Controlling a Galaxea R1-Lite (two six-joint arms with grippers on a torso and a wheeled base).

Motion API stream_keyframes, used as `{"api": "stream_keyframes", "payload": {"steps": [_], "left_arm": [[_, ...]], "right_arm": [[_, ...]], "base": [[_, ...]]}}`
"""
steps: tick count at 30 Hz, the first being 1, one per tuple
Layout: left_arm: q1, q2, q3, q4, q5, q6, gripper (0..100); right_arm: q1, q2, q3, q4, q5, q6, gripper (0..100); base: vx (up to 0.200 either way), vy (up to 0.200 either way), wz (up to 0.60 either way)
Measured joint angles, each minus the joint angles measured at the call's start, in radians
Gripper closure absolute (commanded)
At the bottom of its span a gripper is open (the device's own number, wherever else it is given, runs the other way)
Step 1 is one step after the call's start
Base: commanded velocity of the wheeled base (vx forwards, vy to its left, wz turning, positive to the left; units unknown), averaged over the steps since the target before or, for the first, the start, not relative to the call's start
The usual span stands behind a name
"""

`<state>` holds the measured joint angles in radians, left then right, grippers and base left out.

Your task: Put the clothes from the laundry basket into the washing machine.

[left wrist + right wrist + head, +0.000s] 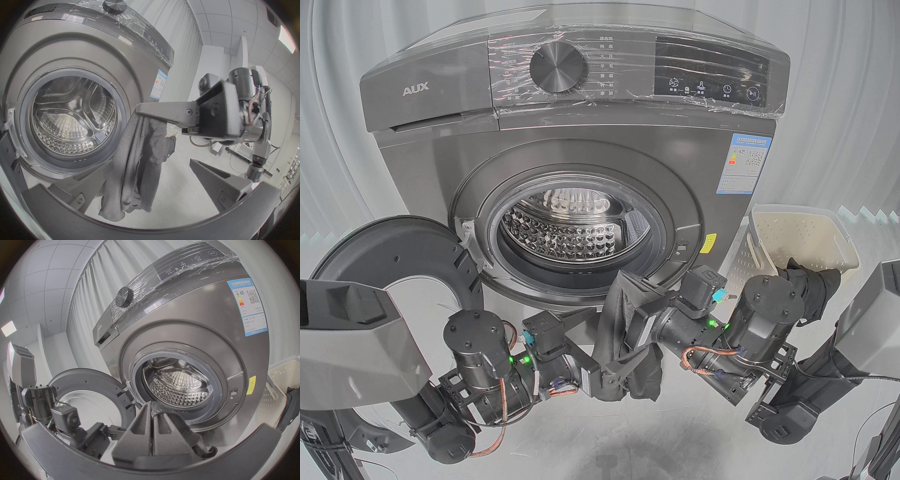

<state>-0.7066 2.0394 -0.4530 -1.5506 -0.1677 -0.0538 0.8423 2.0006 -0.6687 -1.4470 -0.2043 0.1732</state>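
**A:** What has the right gripper [152, 415] got?

**B:** Its two fingers are pressed together on the top edge of a dark grey, limp cloth garment [134, 175]. The cloth hangs down loose from that pinch in long folds.

**A:** And the left gripper [150, 162]?

**B:** It sits just below the right gripper with its fingers spread wide. The hanging garment falls between them. I cannot tell whether either finger touches the cloth.

**A:** Where is the washer from there?

**B:** The grey metal front-loading washing machine [425, 162] stands directly beyond both grippers. Its round opening is just above and past the right gripper's pinch. The garment hangs in front of the opening's lower rim, outside it. Through the opening you can see the holed wall and ribs of the shiny perforated steel drum [569, 231].

**A:** The door?

**B:** The round grey door [394, 250] is swung wide open. It is hinged at the opening's left edge and lies out beyond the left gripper's outer side.

**A:** And the basket?

**B:** The cream perforated plastic laundry basket [794, 231] stands out past the right arm, beside the machine's right front corner. A second dark garment [815, 284] is draped over its near rim, partly inside and partly hanging out. It is well apart from both grippers.
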Motion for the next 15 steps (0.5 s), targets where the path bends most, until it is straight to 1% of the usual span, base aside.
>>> {"api": "stream_keyframes", "payload": {"steps": [6, 10, 15], "left_arm": [[0.009, 0.046, -0.058, 0.0, 0.008, 0.001, 0], [0.016, 0.071, -0.104, 0.0, 0.037, 0.002, 0], [0.028, 0.092, -0.14, 0.001, 0.049, 0.001, 0]], "right_arm": [[0.001, 0.0, 0.001, -0.001, 0.0, 0.002, 100], [0.002, -0.002, 0.004, -0.001, -0.001, 0.006, 100], [0.008, -0.004, 0.008, -0.003, -0.003, 0.01, 100]], "base": [[0.0, 0.0, 0.0], [0.0, 0.0, 0.0], [0.0, 0.0, 0.0]]}}
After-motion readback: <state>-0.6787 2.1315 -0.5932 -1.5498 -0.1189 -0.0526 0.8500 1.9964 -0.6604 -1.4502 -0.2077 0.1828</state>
